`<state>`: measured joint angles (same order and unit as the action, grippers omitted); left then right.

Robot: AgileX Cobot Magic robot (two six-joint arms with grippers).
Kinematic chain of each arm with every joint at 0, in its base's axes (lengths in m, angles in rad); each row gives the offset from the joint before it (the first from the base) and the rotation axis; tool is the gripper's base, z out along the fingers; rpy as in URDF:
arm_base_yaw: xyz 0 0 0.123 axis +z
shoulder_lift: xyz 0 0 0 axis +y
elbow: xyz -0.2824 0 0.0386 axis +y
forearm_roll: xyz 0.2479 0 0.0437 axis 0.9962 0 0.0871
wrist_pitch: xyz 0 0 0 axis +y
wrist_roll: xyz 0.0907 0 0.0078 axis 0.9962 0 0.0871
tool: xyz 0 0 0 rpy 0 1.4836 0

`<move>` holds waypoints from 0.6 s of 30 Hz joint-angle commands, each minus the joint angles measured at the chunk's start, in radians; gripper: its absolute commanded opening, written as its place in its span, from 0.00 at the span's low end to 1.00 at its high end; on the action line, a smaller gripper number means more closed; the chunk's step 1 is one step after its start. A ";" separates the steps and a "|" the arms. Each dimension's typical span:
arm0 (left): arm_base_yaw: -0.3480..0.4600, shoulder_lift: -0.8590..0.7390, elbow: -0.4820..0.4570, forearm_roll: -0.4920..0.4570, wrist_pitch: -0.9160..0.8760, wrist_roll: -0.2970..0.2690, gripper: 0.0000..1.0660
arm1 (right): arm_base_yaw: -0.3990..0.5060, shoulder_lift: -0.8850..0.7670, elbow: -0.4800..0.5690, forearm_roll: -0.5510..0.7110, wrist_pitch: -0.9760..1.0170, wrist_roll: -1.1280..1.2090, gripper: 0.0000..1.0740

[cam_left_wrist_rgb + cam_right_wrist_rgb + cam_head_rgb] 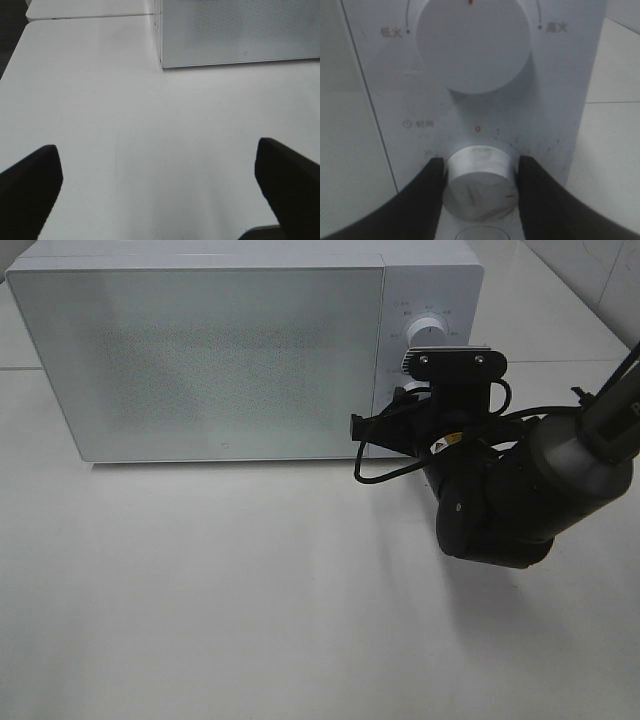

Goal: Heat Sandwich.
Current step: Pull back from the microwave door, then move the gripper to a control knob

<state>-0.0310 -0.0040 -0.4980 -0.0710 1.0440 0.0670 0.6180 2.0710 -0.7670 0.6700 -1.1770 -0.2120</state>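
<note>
Currently we log the white worktop [220, 610] filling the lower half of the high view. On it, in the upper left of the frame, stands the white microwave [200, 350], door shut, with its control panel at its right end. The right arm [520, 490] enters from the right edge and reaches that panel at centre right of the frame.

Right tool [480, 172]: closed around the small silver knob [479, 185], one dark finger [420, 200] against each side of it. A red mark shows on the knob's face, and a red zero is printed on the panel just beside it. The large white knob [472, 45] sits near on the same panel, untouched.

Left tool [157, 150]: wide, its fingers [30, 185] far apart over bare worktop near the microwave's front corner, holding nothing.

Sandwich: seen in no view; we cannot tell where it is.
</note>
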 commanded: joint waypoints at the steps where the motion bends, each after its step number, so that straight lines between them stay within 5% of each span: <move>1: 0.004 -0.026 0.003 0.000 -0.016 -0.004 0.95 | 0.002 -0.011 -0.002 -0.005 -0.011 -0.009 0.12; 18: 0.004 -0.026 0.003 0.000 -0.016 -0.004 0.95 | -0.001 -0.011 -0.002 -0.009 -0.021 0.375 0.12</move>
<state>-0.0310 -0.0040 -0.4980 -0.0710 1.0440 0.0670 0.6180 2.0710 -0.7660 0.6680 -1.1790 0.1170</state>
